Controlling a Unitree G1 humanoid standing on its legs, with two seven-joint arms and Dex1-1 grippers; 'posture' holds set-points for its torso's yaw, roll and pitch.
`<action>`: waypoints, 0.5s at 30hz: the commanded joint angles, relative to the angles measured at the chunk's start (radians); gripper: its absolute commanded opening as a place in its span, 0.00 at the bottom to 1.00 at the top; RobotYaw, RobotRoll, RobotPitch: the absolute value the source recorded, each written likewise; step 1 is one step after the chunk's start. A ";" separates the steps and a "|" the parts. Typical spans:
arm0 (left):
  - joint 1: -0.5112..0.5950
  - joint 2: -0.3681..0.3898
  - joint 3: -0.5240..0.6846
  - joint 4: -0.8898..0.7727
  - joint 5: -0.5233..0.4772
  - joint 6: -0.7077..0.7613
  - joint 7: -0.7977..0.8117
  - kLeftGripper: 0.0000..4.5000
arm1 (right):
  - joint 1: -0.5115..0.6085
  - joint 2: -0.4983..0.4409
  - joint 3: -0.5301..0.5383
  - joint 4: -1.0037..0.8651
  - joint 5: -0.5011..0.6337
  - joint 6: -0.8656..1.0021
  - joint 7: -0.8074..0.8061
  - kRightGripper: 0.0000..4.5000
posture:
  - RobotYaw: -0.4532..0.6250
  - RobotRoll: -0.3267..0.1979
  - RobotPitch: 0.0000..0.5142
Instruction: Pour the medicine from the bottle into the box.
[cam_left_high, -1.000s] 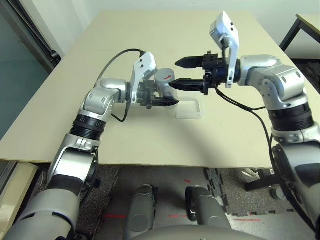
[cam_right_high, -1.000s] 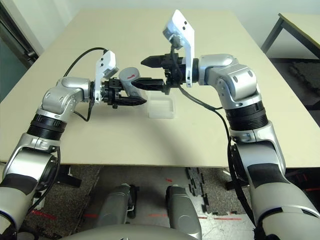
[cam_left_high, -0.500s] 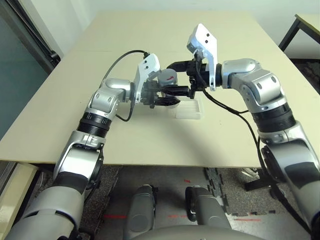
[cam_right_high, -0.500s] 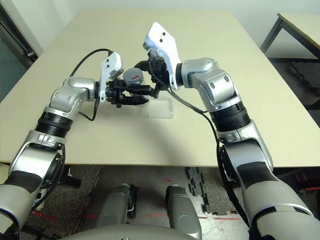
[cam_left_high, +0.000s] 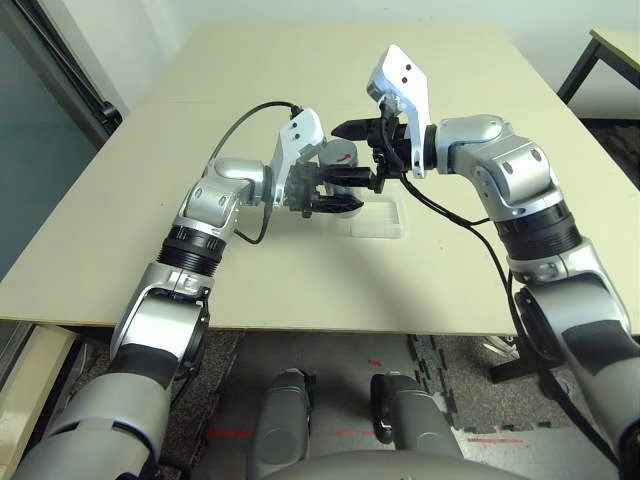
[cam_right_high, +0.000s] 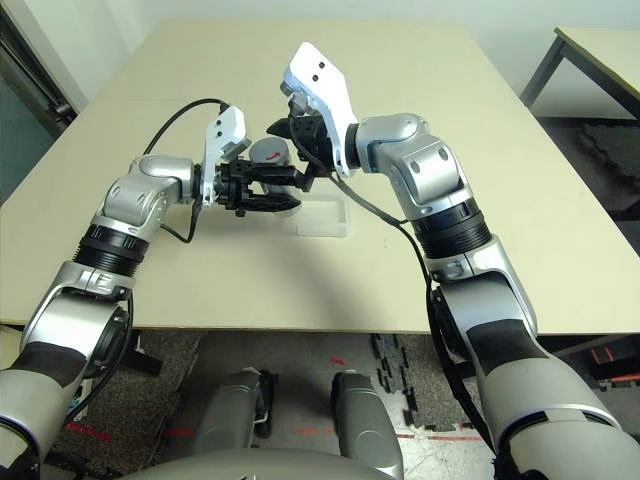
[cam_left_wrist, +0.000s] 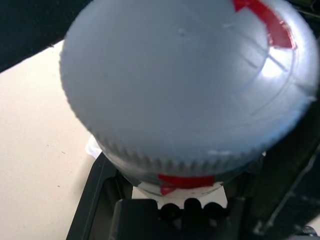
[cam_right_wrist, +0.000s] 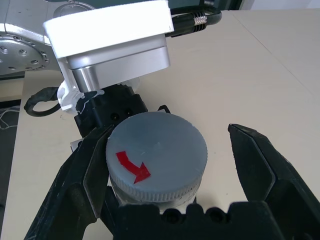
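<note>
— What's the biggest thing in front of you?

— The pale worktop (cam_left_high: 300, 90), broad and beige; a second table (cam_left_high: 620, 45) stands off at the far right; both silver forearms reach in over the worktop and meet near its middle.

— And the arms themselves?

— The left gripper (cam_left_high: 335, 195) points across toward the right arm, its jaws pressed tight on the bottle (cam_left_high: 335, 158), pinching the body below the cap; the right gripper (cam_left_high: 352, 155) comes in from the opposite side, its jaws spread wide, one finger on each side of the bottle's cap; from the right wrist I cannot tell whether either finger touches the cap.

— Where is the bottle, then?

— Held up off the worktop, between the two grippers, just left of the box; its grey ribbed cap (cam_right_wrist: 156, 155) bears a red arrow mark and sits on the bottle.

— And the box?

— The box (cam_left_high: 380, 220), clear and shallow, lies flat on the worktop, just below and to the right of the bottle; what it holds I cannot make out.
</note>
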 joint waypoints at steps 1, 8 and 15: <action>0.036 0.035 -0.002 -0.011 0.015 -0.001 -0.013 0.57 | -0.004 -0.040 -0.039 -0.005 0.002 0.012 -0.002 1.00 | 0.49 0.62 0.16; 0.067 0.071 0.009 -0.011 0.015 -0.007 -0.009 0.57 | 0.013 -0.074 -0.052 -0.033 0.024 0.034 -0.002 1.00 | 0.49 0.62 0.17; 0.083 0.088 0.015 -0.021 0.012 -0.002 -0.009 0.57 | 0.022 -0.092 -0.066 -0.038 0.029 0.042 -0.001 1.00 | 0.49 0.62 0.17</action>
